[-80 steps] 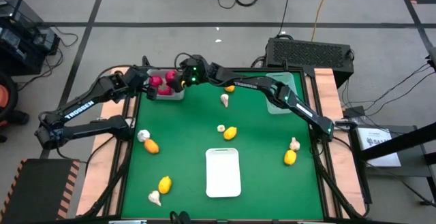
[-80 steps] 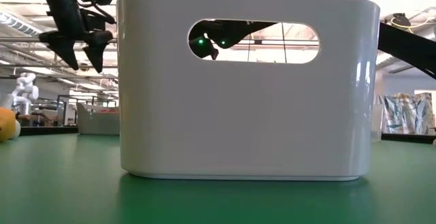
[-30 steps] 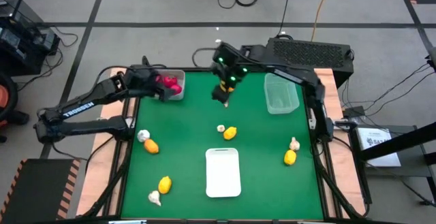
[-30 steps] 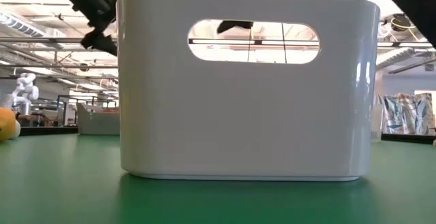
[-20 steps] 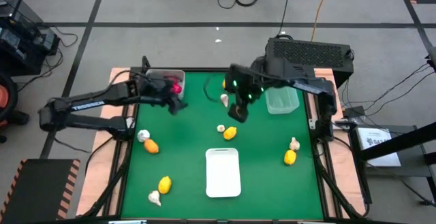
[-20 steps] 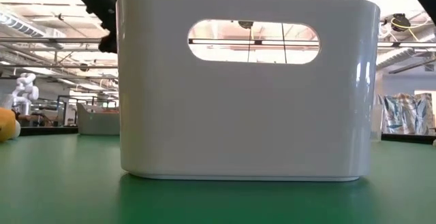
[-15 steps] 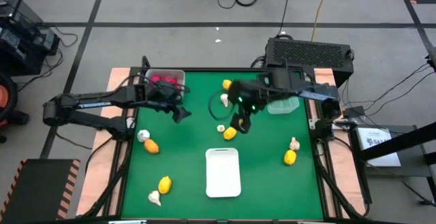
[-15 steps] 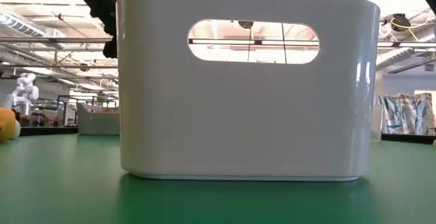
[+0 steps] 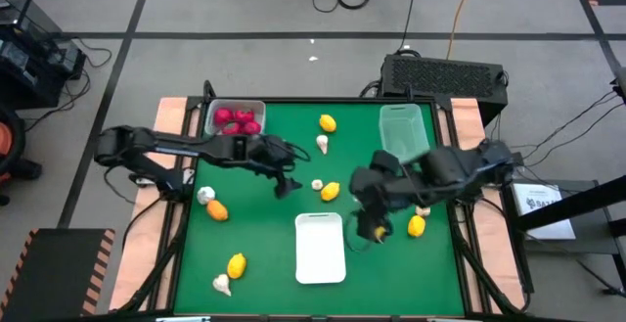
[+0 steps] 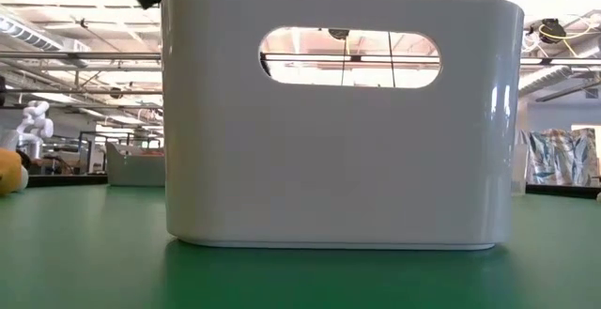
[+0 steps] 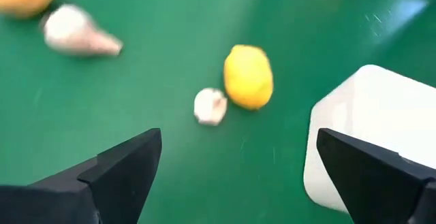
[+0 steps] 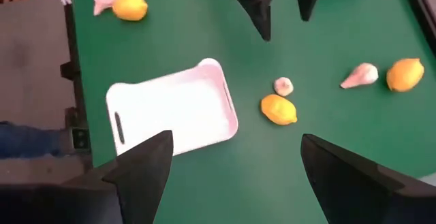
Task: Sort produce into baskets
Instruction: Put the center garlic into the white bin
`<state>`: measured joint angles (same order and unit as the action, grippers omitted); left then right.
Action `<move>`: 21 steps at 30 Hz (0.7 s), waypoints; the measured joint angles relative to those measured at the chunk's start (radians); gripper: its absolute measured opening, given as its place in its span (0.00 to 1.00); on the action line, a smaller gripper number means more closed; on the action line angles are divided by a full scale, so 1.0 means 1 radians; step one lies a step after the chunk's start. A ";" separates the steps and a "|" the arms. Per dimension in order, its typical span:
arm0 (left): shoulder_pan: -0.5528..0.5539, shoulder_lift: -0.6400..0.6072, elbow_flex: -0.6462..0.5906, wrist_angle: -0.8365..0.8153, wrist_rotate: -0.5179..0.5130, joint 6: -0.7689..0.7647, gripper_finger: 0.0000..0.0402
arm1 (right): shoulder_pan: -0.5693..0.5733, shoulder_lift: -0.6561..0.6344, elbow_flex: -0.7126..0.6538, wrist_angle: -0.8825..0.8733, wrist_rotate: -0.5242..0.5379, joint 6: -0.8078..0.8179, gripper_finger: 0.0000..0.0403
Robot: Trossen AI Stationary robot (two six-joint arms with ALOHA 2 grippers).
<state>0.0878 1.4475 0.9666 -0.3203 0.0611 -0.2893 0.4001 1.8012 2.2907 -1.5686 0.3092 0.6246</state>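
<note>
My left gripper (image 9: pixel 285 183) hangs open and empty over the middle of the green table, just left of a yellow lemon-shaped piece (image 9: pixel 331 192) and a small white bulb (image 9: pixel 317 184); both show ahead of its fingers in the left wrist view (image 11: pixel 248 76). My right gripper (image 9: pixel 372 228) is open and empty above the table, right of the white bin, with a yellow piece (image 9: pixel 417 226) and a bulb (image 9: pixel 423 207) to its right. The whitish-grey basket (image 9: pixel 217 109) at the far left holds red pieces (image 9: pixel 237 120). The pale green basket (image 9: pixel 403 134) stands at the far right.
A white opaque bin (image 9: pixel 320 248) with a handle slot stands near the front middle and fills the low view (image 10: pixel 338 112). More pieces lie about: a lemon (image 9: pixel 327 122) and a bulb (image 9: pixel 322 144) at the far middle, a bulb (image 9: pixel 206 195) and an orange piece (image 9: pixel 217 209) at the left, a lemon (image 9: pixel 236 264) and a bulb (image 9: pixel 222 284) at the near left.
My left gripper has gone from the whitish-grey basket toward the table's middle and near side, ending beside the middle lemon. My right gripper has swept from the far left toward the near right, ending beside the white bin. No piece has moved.
</note>
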 joint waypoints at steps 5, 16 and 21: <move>-0.013 0.124 0.110 -0.015 -0.013 0.140 0.99 | 0.102 -0.172 -0.233 -0.001 0.131 0.139 0.78; -0.012 0.315 0.205 -0.072 -0.066 0.352 0.89 | 0.207 -0.651 -1.009 0.386 0.223 0.423 0.78; -0.016 0.390 0.244 -0.070 -0.066 0.351 0.81 | 0.199 -0.761 -1.230 0.597 0.222 0.407 0.78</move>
<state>0.0715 1.8380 1.2108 -0.3901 -0.0051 0.0615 0.5987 1.0403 1.0606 -0.9717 0.5312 1.0312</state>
